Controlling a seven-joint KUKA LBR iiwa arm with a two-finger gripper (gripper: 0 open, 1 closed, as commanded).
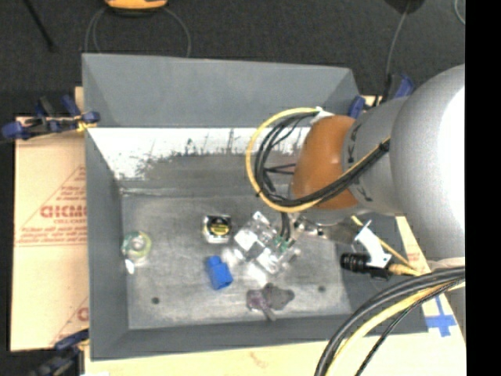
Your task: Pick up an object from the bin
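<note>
My gripper [268, 246] is low in the middle of the bin, under the orange-covered wrist. It sits over a pale, clear-looking thing [252, 263] on the bin floor, and I cannot tell whether it touches it. A small blue block [219, 273] lies just to the gripper's lower left. Up and to the left of the gripper rests a yellow-and-black round thing [218, 226]. In front of it, near the bin's front wall, lies a grey-purple lump [268, 298].
A clear round cup-like thing [137, 245] lies apart at the bin's left side. A black-and-white thing [365, 257] sits by the right wall, beneath the arm. The arm and its cables cover the bin's right rear part.
</note>
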